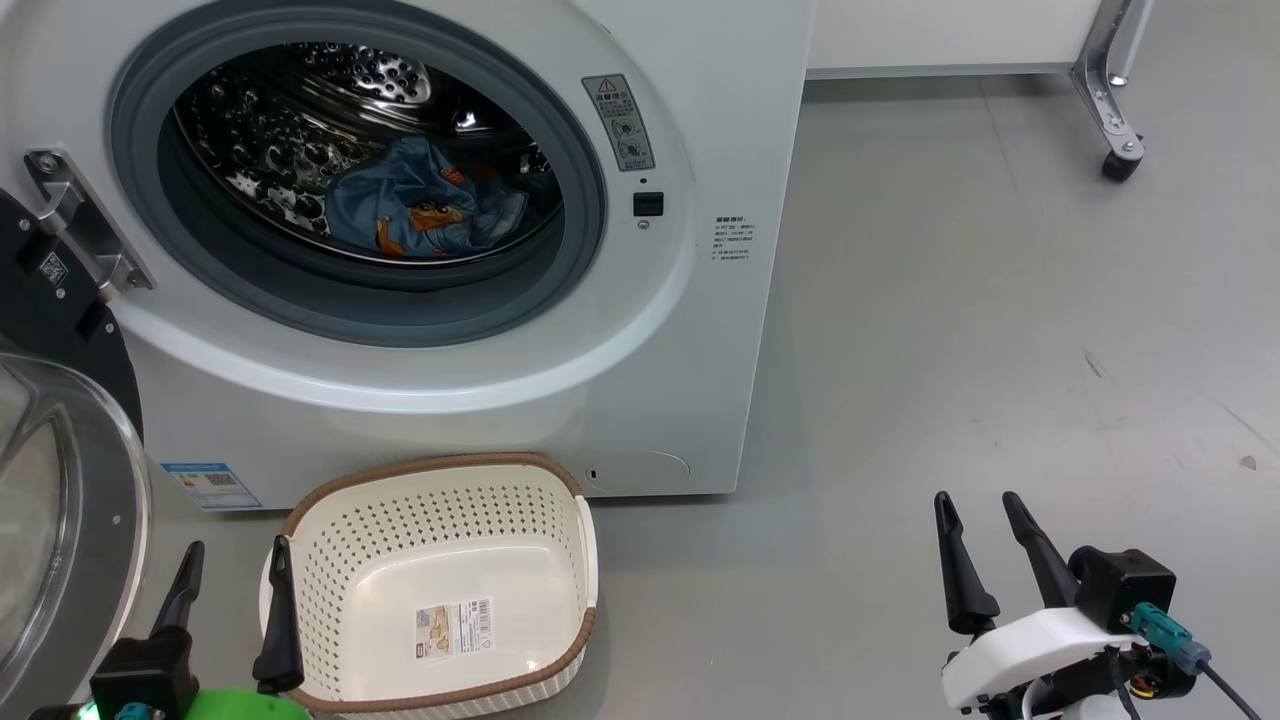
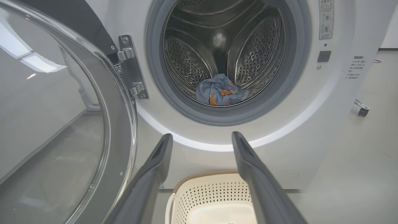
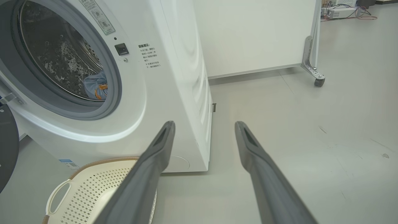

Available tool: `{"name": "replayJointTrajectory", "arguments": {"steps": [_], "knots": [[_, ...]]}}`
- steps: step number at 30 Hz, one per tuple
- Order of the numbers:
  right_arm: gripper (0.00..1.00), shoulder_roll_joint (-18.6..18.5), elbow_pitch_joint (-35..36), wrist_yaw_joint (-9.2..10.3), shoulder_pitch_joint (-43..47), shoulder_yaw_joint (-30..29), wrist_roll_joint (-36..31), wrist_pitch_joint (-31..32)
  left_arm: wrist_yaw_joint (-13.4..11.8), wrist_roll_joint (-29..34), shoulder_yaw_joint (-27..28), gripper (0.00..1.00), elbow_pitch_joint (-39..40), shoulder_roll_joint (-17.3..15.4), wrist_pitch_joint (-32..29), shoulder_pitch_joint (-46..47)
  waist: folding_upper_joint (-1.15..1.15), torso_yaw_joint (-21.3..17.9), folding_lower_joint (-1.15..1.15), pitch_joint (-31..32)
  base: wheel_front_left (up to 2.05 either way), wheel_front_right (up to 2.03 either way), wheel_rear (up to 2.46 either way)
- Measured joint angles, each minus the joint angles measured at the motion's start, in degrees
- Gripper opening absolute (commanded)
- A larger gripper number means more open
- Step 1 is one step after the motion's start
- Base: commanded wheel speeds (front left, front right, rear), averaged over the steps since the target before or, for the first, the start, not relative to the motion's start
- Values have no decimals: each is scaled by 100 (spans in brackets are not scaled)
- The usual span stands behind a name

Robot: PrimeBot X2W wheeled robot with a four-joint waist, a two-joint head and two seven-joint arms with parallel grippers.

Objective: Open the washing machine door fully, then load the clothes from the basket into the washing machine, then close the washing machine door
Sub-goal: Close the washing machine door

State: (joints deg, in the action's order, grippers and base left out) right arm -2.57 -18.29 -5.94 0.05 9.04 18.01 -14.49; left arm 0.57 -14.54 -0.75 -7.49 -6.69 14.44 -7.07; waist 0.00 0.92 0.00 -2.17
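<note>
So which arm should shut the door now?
Left. The washing machine door hangs open right beside the open left gripper; the right gripper hovers over the floor, to the right of the empty basket.

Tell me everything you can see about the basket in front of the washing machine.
The basket is small, cream-white perforated plastic, rounded rectangular, with a brown woven-look rim and a side handle. It stands upright on the grey floor, close before the washing machine, below the open drum. It is empty but for a printed label on its bottom. In the head view the open left gripper hovers by its left rim; whether they touch I cannot tell.
</note>
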Motion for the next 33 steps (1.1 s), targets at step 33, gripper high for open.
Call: {"name": "replayJointTrajectory", "arguments": {"steps": [33], "knots": [[100,11,-4,-7,13,-58,0,0,41,142,110,100,-36,75,0,16,0,40,0,-64,-63,63,0]]}}
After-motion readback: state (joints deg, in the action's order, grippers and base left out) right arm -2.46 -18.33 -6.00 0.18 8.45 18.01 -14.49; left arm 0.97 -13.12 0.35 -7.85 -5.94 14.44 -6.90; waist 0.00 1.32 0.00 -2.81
